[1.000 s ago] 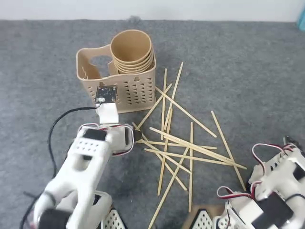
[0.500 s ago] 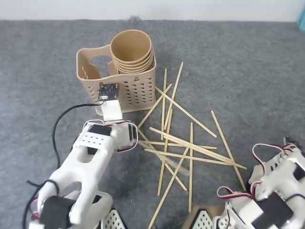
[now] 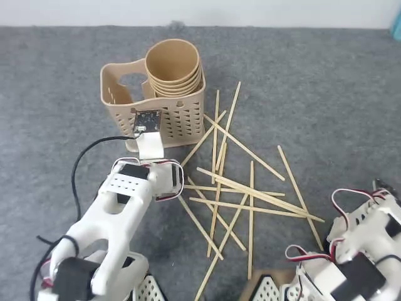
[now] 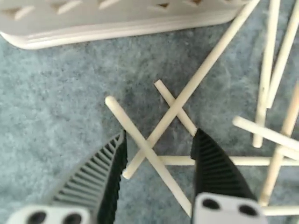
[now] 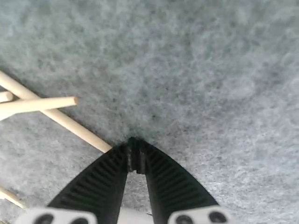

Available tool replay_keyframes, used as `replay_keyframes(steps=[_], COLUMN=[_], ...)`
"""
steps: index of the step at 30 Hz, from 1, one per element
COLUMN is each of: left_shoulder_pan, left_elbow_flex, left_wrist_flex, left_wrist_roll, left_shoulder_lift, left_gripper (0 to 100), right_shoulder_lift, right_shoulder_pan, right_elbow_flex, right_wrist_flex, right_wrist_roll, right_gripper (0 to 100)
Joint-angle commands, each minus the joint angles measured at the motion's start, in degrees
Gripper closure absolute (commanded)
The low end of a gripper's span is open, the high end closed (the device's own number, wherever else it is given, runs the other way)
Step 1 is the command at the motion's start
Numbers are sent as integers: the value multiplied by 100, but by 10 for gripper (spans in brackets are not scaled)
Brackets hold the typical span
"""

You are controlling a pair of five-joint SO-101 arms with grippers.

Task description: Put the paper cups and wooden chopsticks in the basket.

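The left arm (image 3: 119, 207) has edged closer to the basket (image 3: 116, 100) over the last second. One chopstick (image 3: 199, 227), by the left claw, has shifted but still lies crossing others on the grey mat (image 3: 326, 94). No stick has been lifted, so the chopstick part of the task is, by my reading, only beginning.

The cups (image 3: 173, 66) stand nested in one stack inside the basket, at one end of it, so that part looks done. The chopsticks (image 3: 250, 194) lie scattered and crossing on the mat beside the basket, with none inside it.

The left claw (image 4: 160, 140) is wide open and holds nothing. It hangs low over the mat, near the basket's foot. Two sticks cross in an X right between its jaws. One stick (image 4: 140, 140) runs through the gap, and the other (image 4: 205, 70) slants away toward the basket's base. I cannot tell whether either finger touches a stick.

The right claw (image 5: 135, 144) is closed on nothing. It points at bare mat well apart from the basket, with a couple of stick ends (image 5: 56, 121) just beside it.
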Motion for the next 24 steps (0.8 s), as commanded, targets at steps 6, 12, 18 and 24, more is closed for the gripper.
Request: replay_keyframes(steps=[6,12,18,24], left_shoulder_pan=[53,53,53,53], left_elbow_flex=[13,-48,-418,-295], left_wrist_flex=[-70,79,1108,2022], left_wrist_roll=[35,35,-809,-1415], left_shoulder_lift=[-26,-35,-949,-3736], left_gripper=[988,988,988,988], right_shoulder_lift=[-66,-66,-66,-66], right_shoulder_pan=[110,110,110,110], right_elbow_flex=[105,105,105,105], right_wrist_flex=[31,22,-4,-4], right_wrist_roll=[123,123,123,123], right_gripper=[990,990,990,990])
